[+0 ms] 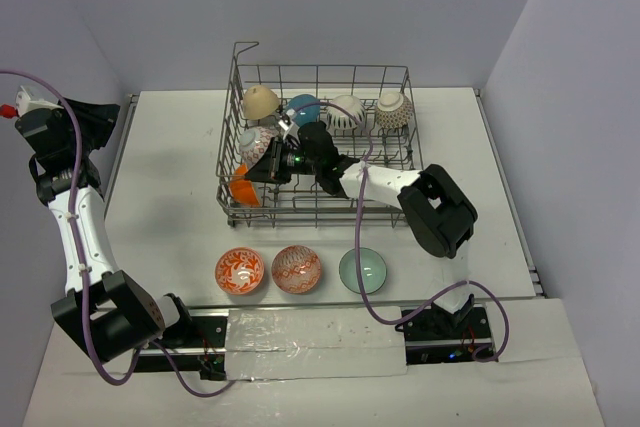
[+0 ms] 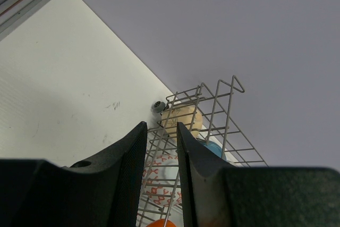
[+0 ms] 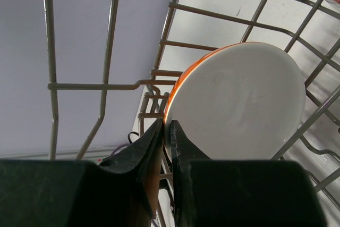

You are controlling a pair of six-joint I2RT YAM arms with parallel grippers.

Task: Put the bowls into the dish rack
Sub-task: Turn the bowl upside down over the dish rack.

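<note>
The right claw [image 3: 166, 131] reached inside the dish rack [image 1: 322, 68]. Its two fingers were drawn close together on the rim of the plain orange bowl [image 3: 239, 99], which was pinched between them. From the fingertips the bowl rose ahead and to the right. It stood on edge with its white inside turned to the wrist camera and the rack's wire wall just beyond it. In the top view, a patterned bowl [image 1: 255, 144] sat just beside this claw's body. Further past it, along the rack's far wall, were a tan bowl [image 1: 262, 100], a teal-blue bowl [image 1: 304, 107], a white striped bowl [image 1: 346, 112] and a second pale bowl [image 1: 393, 109].

Behind the right claw, outside the rack and well apart from it, three bowls lay open side up on the worktop [image 1: 170, 197]. Two were orange-red patterned bowls [image 1: 240, 270] and one was a pale green bowl [image 1: 362, 270].

The left claw [image 2: 160, 128] was held above the worktop with its fingers parted and nothing between them. The rack's corner, with the tan bowl in it, lay well beyond its fingertips.
</note>
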